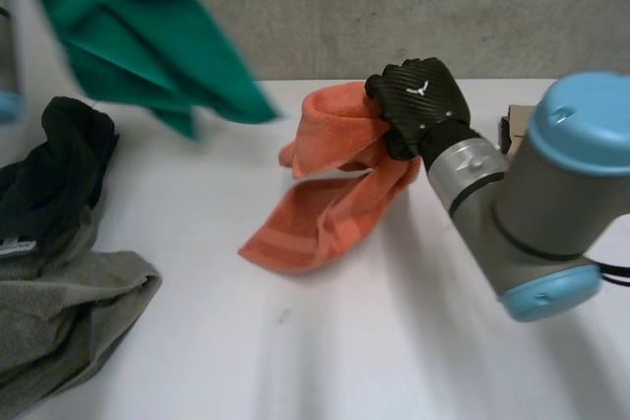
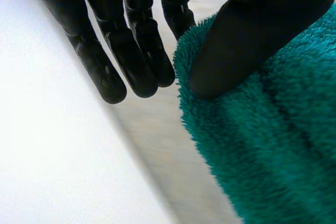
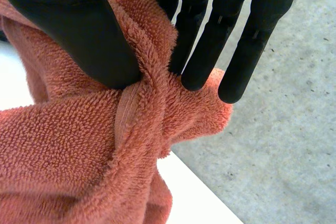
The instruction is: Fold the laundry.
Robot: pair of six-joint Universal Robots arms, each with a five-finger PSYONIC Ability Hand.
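Orange towel (image 1: 325, 213) hangs pinched by right hand (image 1: 418, 95); left hand (image 2: 136, 51) pinches green towel (image 2: 273, 145).

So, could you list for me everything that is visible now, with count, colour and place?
table: 1, white, under everything
wall: 1, grey, behind the table
green towel: 1, teal green, lifted in the air at far left
orange towel: 1, orange, centre, upper end lifted, lower end on the table
black cloth: 1, black, crumpled at the left edge
grey cloth: 1, grey, crumpled at near left, touching the black cloth
left robot hand: 1, black, thumb on the green towel
right robot hand: 1, black, pinching the orange towel
right arm: 1, grey, light-blue caps, near right
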